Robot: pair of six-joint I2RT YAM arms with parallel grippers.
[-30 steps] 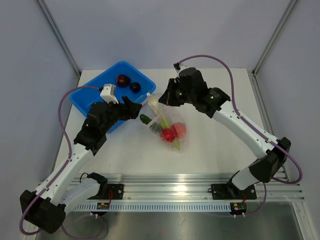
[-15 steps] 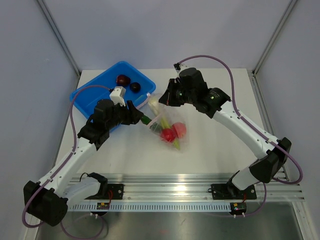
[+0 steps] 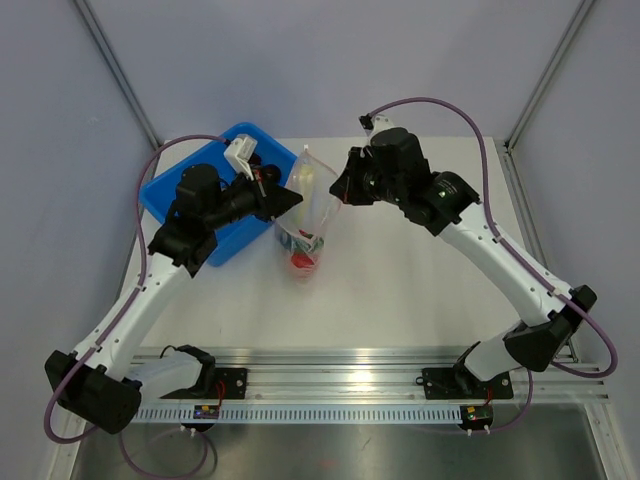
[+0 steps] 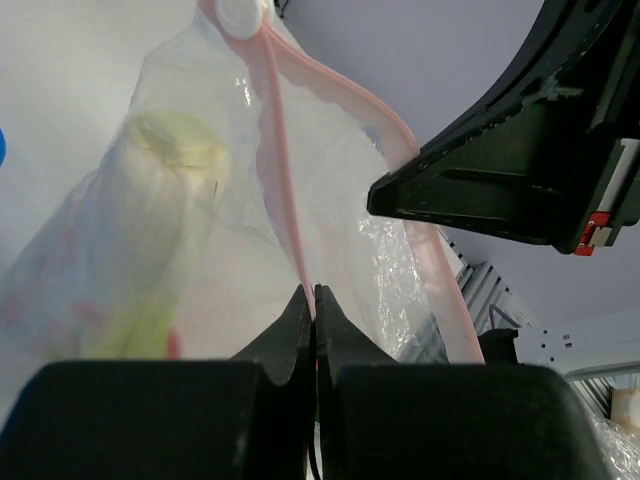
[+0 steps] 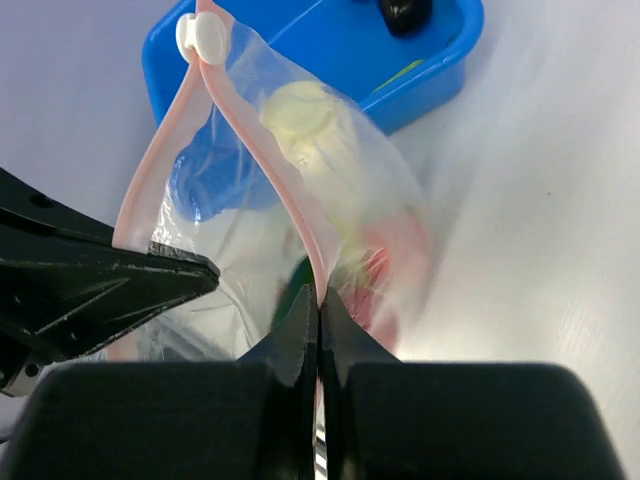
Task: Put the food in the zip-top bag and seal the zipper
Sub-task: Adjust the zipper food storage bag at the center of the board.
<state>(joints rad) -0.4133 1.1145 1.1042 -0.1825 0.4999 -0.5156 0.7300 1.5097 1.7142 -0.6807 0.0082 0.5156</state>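
The left gripper [image 4: 313, 305] and right gripper [image 5: 318, 300] each clamp a lip of the zipper [image 5: 262, 165], bag [image 3: 305, 215] dangling beside the bin [image 3: 228, 243]: thin, slippery film, food [image 3: 302, 262] sagging low, so the stiffer strip looks the safest hold.

Two grippers [image 4: 312, 305] [image 5: 318, 305], one zip-top bag [image 3: 310, 215], one blue bin [image 5: 440, 60], one pale stalk [image 5: 300, 115].

zip-top bag [image 3: 308, 205] raised upright, left tool [image 4: 313, 300] now pinching zipper [image 4: 283, 170], food [image 3: 303, 262] slid down
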